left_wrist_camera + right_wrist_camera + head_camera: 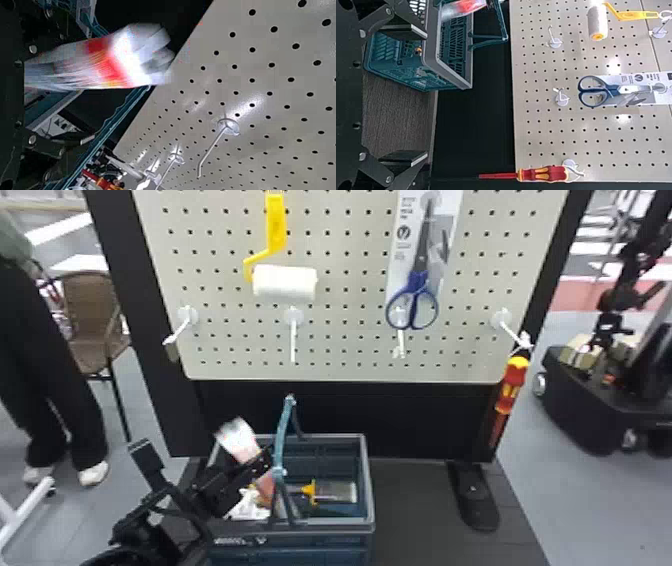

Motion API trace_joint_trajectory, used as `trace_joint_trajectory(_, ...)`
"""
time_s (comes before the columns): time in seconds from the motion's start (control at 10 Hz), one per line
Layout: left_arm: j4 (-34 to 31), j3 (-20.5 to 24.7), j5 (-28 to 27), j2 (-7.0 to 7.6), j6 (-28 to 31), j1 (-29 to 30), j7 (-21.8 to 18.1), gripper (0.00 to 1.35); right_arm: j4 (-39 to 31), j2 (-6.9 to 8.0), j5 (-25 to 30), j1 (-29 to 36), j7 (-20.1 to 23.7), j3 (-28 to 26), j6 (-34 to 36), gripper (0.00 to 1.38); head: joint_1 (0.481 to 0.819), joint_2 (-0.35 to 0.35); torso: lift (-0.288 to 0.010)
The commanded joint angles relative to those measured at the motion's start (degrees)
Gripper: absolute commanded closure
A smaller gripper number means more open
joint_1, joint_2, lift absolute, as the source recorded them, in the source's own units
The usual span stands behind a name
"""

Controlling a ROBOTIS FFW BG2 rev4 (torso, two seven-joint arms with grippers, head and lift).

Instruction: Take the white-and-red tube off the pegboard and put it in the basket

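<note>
raised handle (282, 432) over basket (369, 490), open gap right of it, brush (335, 492) beneath

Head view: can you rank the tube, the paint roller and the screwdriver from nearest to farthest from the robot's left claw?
1. White-and-red tube: right at the left claw, over the basket.
2. Paint roller: higher up, on the pegboard's left half.
3. Screwdriver: hanging at the pegboard's right edge.

Your left arm (132, 551) comes in at the head view's lower left, angled up toward the middle, with its gripper (206, 456) open, one black finger (146, 457) lying across the tube. In the right wrist view, your right gripper (426, 95) holds its two flat fingers wide apart.
</note>
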Motion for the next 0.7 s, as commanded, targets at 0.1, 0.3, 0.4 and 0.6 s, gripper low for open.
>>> trace_joint_trajectory(0.1,0.0,0.0,0.0,0.09,-0.3,0.0,0.0,0.1,0.0,-0.01,0.0,0.0,0.1,0.0,0.2,0.24,0.549,0.0,-0.1)
trace_joint_trajectory(0.3,0.0,-0.1,0.0,0.09,-0.3,0.0,0.0,0.11,0.0,-0.1,-0.1,0.0,0.1,0.0,0.2,0.24,0.549,0.0,-0.1)
trace_joint_trajectory(0.4,0.0,-0.1,0.0,0.09,-0.3,0.0,0.0,0.11,0.0,-0.1,-0.1,0.0,0.1,0.0,0.2,0.24,0.549,0.0,-0.1)
trace_joint_trajectory(0.6,0.0,-0.2,0.0,0.09,-0.3,0.0,0.0,0.11,0.0,-0.1,-0.1,0.0,0.1,0.0,0.2,0.24,0.549,0.0,-0.1)
